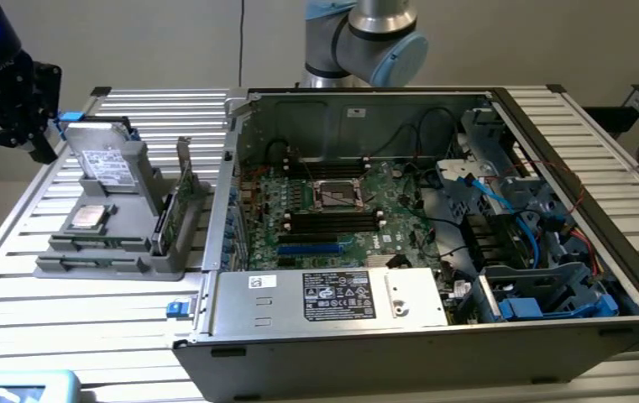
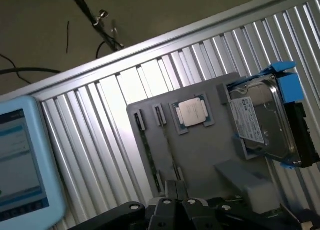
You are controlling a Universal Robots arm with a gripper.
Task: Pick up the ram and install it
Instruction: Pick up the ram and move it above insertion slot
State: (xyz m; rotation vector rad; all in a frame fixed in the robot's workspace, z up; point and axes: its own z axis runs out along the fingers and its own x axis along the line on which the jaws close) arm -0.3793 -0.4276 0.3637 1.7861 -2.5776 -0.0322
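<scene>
The grey arm with pale blue joint caps (image 1: 366, 38) is being held up behind the open dark computer case (image 1: 432, 336) and is leaving the exterior view at the top. Its black end housing with a small blue light (image 1: 6, 80) is being hung high over the ribbed aluminium tabletop (image 1: 84, 311) at the exterior view's left, tipped down toward the grey plastic parts holder (image 2: 200, 150). The black jaws are being pressed together with nothing between them. The ram (image 2: 146, 150), a long thin green circuit-board stick, is being carried on edge in an outer slot of that holder. One parallel slot is lying between it and the square silver processor (image 2: 192, 112), and it is well apart from the silver hard drive in blue brackets (image 2: 260, 122). It is lying below the jaws, untouched, with one end nearest their tips. Its long axis is being run along the tabletop's ribs, the far end pointing at the tabletop's edge.
</scene>
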